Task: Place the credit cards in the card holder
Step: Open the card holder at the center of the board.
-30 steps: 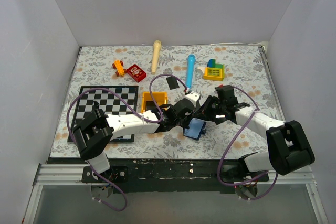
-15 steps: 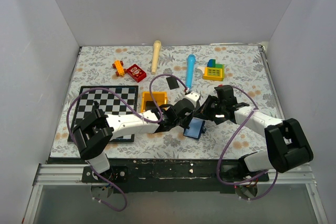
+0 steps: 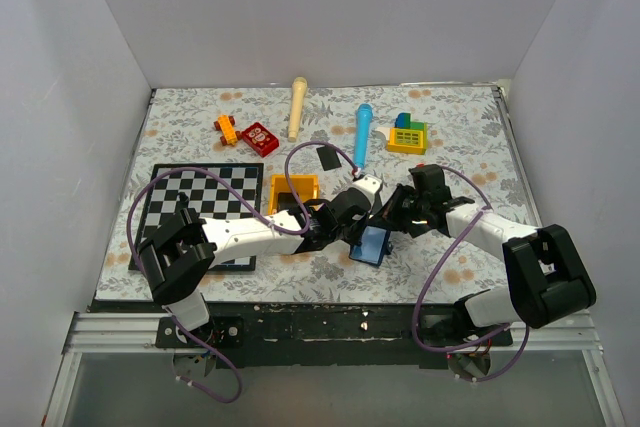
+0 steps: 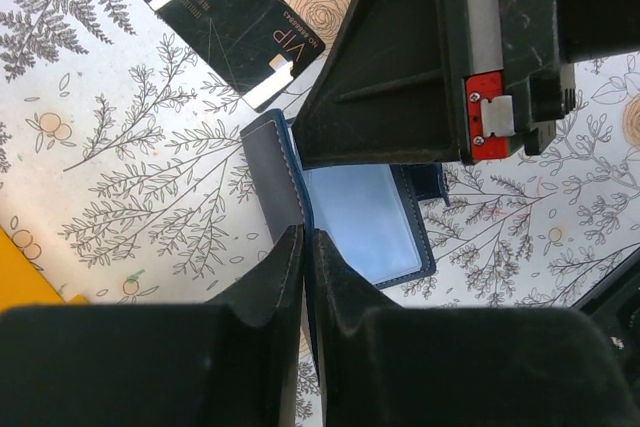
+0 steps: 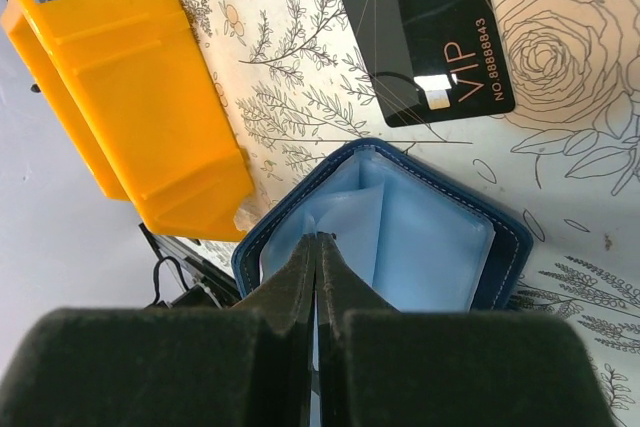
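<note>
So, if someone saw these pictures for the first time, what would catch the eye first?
Near the front middle, the left gripper and the right gripper both pinch the open card holder, its light blue inside showing. A black VIP card lies flat on the flowered cloth just beyond it, with an orange tray nearby.

Card holder sits front-centre on the bench, credit card behind it, tray left-rear, chessboard further left.

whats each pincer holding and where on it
Both hold the card holder: the left pincer pinches its navy cover edge, the right pincer an inner clear pocket.
</note>
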You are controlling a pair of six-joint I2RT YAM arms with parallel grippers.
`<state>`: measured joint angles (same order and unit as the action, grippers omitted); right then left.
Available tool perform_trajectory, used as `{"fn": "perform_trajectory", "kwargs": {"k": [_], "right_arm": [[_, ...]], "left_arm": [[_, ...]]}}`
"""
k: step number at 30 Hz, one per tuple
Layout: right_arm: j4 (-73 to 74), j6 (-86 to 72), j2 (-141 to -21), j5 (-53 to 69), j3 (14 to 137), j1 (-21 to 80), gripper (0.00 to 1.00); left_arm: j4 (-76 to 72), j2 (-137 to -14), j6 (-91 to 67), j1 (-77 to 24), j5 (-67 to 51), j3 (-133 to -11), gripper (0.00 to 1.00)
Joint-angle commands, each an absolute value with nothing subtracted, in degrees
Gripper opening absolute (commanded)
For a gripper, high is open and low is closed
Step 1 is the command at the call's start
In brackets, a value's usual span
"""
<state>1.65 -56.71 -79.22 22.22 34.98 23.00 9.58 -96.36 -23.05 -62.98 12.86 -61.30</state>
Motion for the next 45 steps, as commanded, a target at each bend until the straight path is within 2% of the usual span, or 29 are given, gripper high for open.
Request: {"fn": "perform_trajectory", "kwargs": {"k": [1, 19, 23, 28, 33, 38, 45], "right_arm": [[2.63, -55.28, -78.23, 21.18, 34.63, 23.20, 0.01], [12.83, -50.19, -71.98, 16.17, 34.98, 23.20, 0.03], [16.51, -48.70, -71.55, 13.90, 35.77, 23.20, 0.08], [22.75, -45.97, -68.39, 7.66, 37.79, 23.29, 0.18], [27.15, -43.86, -64.17, 3.61, 40.78, 23.20, 0.20], [22.34, -42.80, -61.61, 9.56, 40.61, 23.20, 0.19], [12.84, -46.66, -65.12, 18.80, 36.74, 23.38, 0.12]], "left_arm": [[8.61, -97.12, -22.94, -63.37, 12.30, -61.61, 0.01], [8.79, -97.91, -22.59, -63.37, 12.13, -61.43, 0.00], [8.96, -97.91, -22.41, -63.37, 12.30, -61.35, 0.00], [9.05, -98.00, -22.41, -63.37, 12.30, -61.44, 0.00], [8.97, -98.17, -22.41, -63.37, 12.13, -61.52, 0.00], [9.05, -98.44, -22.76, -63.37, 12.30, -61.52, 0.00], [9.23, -98.96, -23.64, -63.37, 12.57, -61.00, 0.00]]}}
